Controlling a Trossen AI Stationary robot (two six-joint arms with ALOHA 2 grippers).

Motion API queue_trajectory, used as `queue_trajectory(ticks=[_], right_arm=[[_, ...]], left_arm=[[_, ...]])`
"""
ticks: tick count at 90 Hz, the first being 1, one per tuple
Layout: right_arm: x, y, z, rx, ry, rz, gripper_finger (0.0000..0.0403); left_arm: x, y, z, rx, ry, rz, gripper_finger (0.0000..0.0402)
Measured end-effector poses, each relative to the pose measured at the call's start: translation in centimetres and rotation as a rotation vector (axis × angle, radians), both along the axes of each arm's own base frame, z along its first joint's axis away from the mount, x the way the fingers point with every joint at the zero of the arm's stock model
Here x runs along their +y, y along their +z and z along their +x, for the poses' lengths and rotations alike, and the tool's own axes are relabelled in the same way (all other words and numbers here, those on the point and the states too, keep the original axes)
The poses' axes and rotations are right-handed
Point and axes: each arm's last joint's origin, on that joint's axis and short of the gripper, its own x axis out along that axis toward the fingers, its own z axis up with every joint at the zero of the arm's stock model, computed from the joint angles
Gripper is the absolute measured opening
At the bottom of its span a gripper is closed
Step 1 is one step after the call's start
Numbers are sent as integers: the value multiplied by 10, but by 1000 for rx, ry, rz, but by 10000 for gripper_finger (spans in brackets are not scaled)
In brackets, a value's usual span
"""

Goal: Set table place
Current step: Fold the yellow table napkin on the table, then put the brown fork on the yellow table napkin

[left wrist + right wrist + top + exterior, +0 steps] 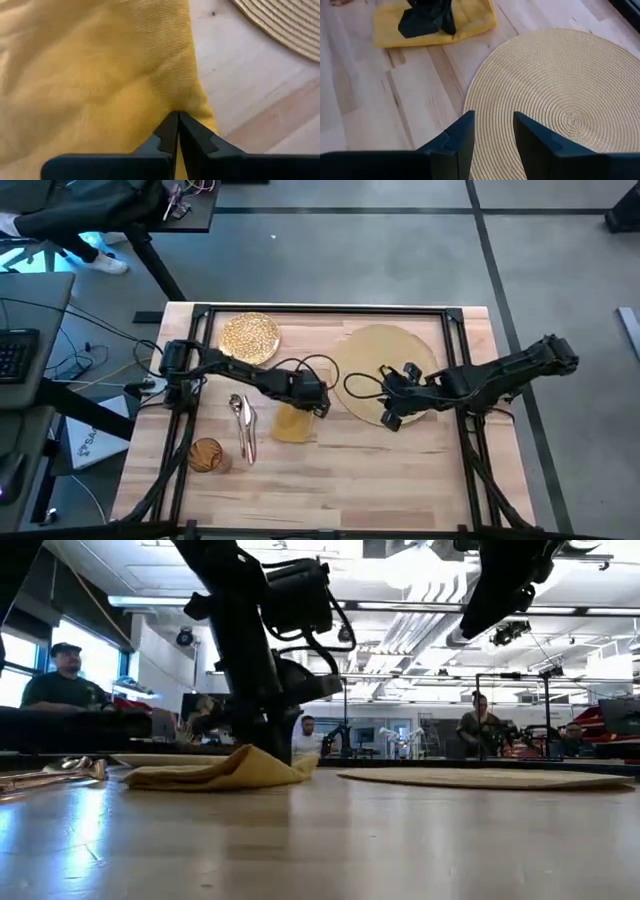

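Only the left wrist view shows the left gripper's fingers pinched together on the soft woven napkin; the right gripper's fingers hang parted over the ribbed round mat.

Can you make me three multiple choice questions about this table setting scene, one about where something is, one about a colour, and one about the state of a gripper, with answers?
1. Where is the gold plate?
A. on the round mat
B. on the bare table, apart from the mat
C. under the napkin

2. What colour is the napkin?
A. mustard yellow
B. dark blue
C. white

3. How does the left gripper stand?
A. open above the plate
B. open over the tumbler
C. shut on the napkin

Answers:
1. B, the high view shows the plate on the table at the far left, clear of the round mat.
2. A, the low view and both wrist views show yellow cloth.
3. C, the left wrist view shows the fingers closed together on the napkin's edge, while the right gripper is open over the mat.
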Motion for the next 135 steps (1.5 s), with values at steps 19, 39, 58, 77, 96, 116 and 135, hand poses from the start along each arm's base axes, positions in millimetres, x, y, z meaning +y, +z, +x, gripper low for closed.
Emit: queue_trajectory(ticks=[19,39,58,77,96,116,135], right_arm=[[-2,1,1,-21,-33,-66,117],[-4,3,2,-56,-73,-122,117],[-3,2,2,-58,-82,-72,117],[-2,2,2,-65,-105,-22,117],[-2,1,2,-50,-78,-5,117],[-13,1,5,30,104,-56,117],[-28,1,6,100,300,-87,117]], left_arm=[[-7,41,-21,1,33,43,0],[-10,31,-24,77,22,47,0],[-17,10,-17,116,-33,14,0],[-20,43,-24,23,-77,24,0],[-39,81,-44,-59,-41,-54,6],[-61,68,-63,157,112,-209,57],[-64,54,-74,373,234,-280,119]])
